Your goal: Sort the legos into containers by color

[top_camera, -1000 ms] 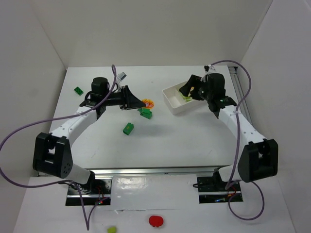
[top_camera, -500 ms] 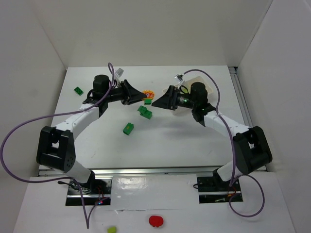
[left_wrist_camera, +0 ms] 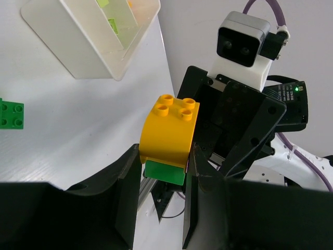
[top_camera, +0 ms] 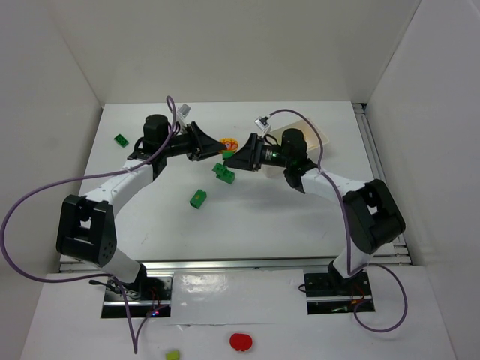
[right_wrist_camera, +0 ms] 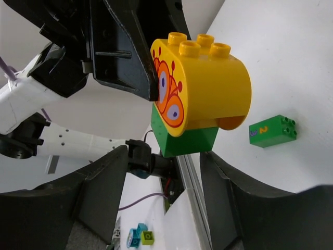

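Note:
My left gripper (top_camera: 216,142) is shut on a yellow lego with a red-orange print (top_camera: 229,142), which is stacked on a green lego, and holds the pair above the table. In the left wrist view the pair (left_wrist_camera: 167,133) sits between my fingers (left_wrist_camera: 165,156). My right gripper (top_camera: 232,156) faces it, open, with its fingers (right_wrist_camera: 109,177) on either side of the green lego's lower end (right_wrist_camera: 184,139) and not touching it. The white tray (left_wrist_camera: 88,41) holds lime legos. In the top view the right arm mostly hides the tray (top_camera: 318,133).
Green legos lie on the table, a pair (top_camera: 223,172) under the grippers, one (top_camera: 199,198) nearer the front and one (top_camera: 120,139) at the far left. One with a "2" shows in the right wrist view (right_wrist_camera: 270,131). A red round thing (top_camera: 241,342) and a lime blob (top_camera: 172,355) sit on the front ledge.
My right arm has swung left from the tray to face the left gripper. The left gripper has kept the yellow lego at about the same height and turned slightly.

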`<action>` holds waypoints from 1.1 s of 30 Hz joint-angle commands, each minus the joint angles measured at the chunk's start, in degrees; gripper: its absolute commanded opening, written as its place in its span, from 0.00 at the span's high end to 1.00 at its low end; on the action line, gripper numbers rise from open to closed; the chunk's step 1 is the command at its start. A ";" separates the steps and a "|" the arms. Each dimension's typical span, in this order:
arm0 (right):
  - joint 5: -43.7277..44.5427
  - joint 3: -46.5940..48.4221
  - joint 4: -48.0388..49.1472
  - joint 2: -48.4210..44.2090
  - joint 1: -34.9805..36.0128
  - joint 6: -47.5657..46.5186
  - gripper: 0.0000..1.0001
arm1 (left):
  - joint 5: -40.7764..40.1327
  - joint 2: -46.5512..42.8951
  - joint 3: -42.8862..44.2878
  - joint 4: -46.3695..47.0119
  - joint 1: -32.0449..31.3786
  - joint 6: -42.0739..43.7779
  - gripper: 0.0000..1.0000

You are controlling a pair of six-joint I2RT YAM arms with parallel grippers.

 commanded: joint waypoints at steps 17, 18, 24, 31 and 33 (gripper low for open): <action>0.32 5.88 5.63 2.90 -0.48 2.39 0.30 | 2.09 -0.42 -0.76 5.08 0.89 -1.05 1.00; 0.32 5.88 5.63 2.90 -0.48 2.39 0.30 | 2.09 -0.42 -0.76 5.08 0.89 -1.05 1.00; 0.32 5.88 4.58 2.90 -1.01 1.77 0.29 | 1.57 -1.57 -1.38 5.08 1.42 -1.05 1.00; 0.94 6.40 3.52 3.43 -1.01 1.25 0.24 | 1.57 -2.09 -2.96 6.93 1.42 -2.10 1.00; 1.55 6.40 3.52 3.43 -1.01 1.25 0.24 | 2.09 -2.09 -3.48 7.54 1.42 -2.62 1.00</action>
